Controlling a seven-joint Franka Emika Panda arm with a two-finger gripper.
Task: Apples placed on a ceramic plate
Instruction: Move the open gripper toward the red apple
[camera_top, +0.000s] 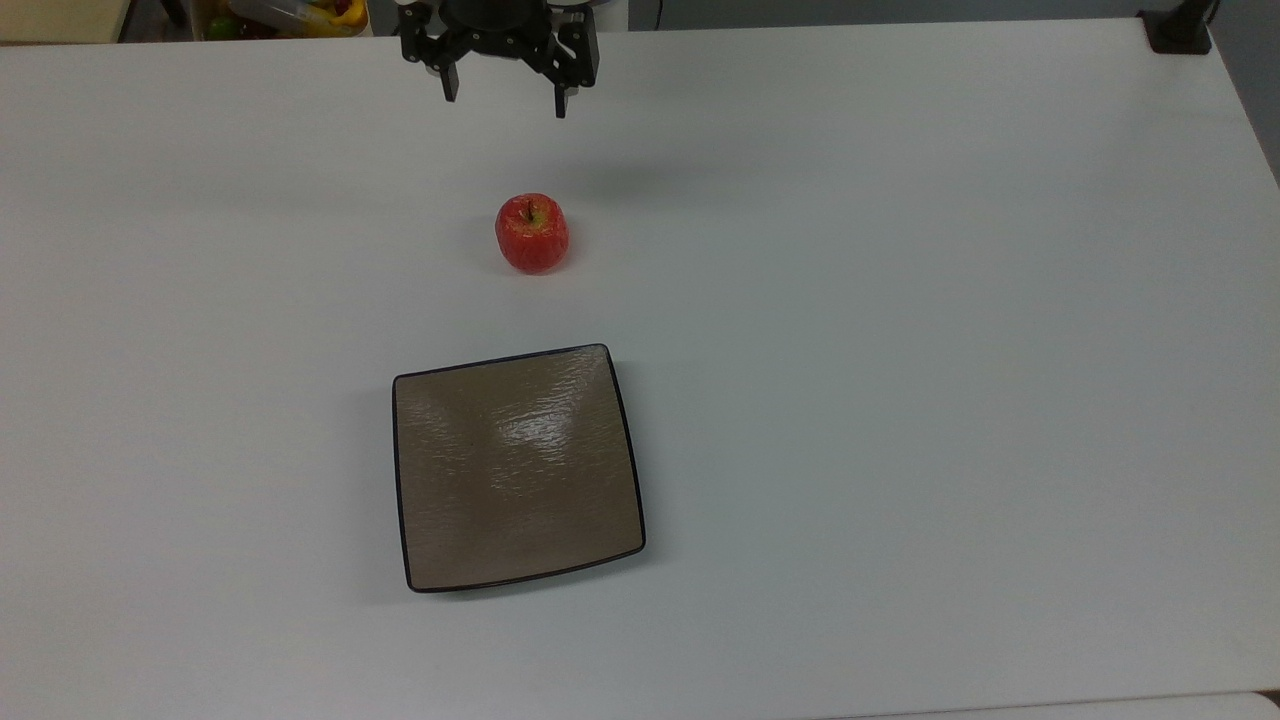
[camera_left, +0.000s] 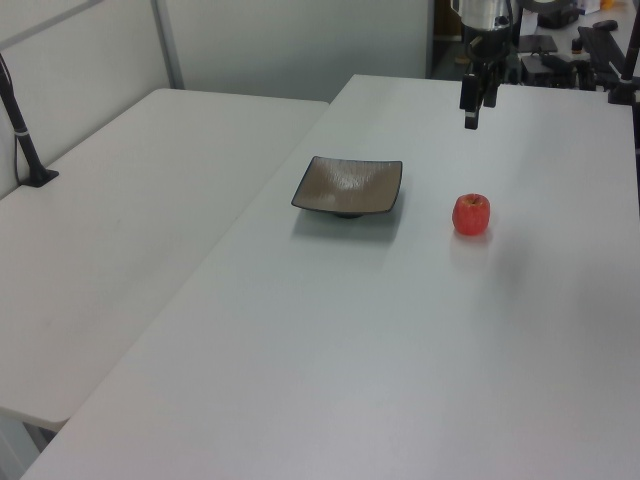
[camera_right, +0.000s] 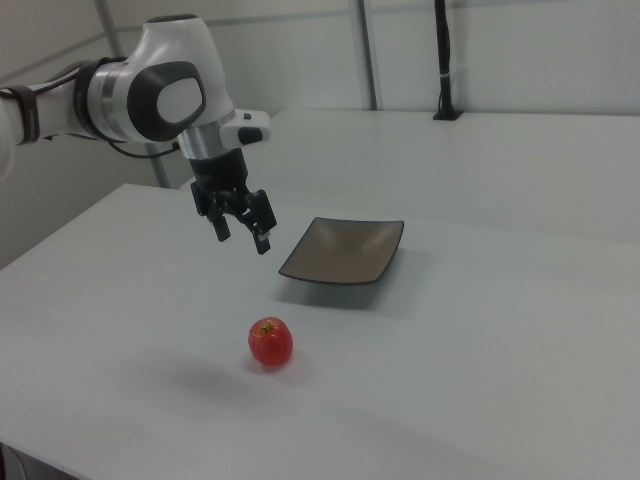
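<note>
Red and glossy, the apple (camera_top: 532, 233) sits alone on the white table (camera_top: 950, 350), just above the middle of the top view, stem up, with a yellow-green patch around the stem. The plate (camera_top: 440, 540), brown with a thin black rim, lies below it in that view, well apart and with nothing on it. In the left view the plate sits at upper centre and the apple to its right; in the right view the apple lies low and left of centre, with the plate above and to the right.

The gripper (camera_top: 505, 96) hangs at the top edge of the top view, above the table and clear of the apple, its two fingers spread wide with nothing between them. The right view shows it in the air at upper left, tilted a little, with a plain gap down to the fruit.

So the pick is not yet made, and the risks lie ahead. The apple is round and slick; if the fingers close off its widest part, it would likely squirt out or roll away across the smooth table. A descent that lands off centre could nudge it before the fingers close. The plate's surface is glossy and curved, so a release from too high could let the apple bounce or roll over the low rim.
</note>
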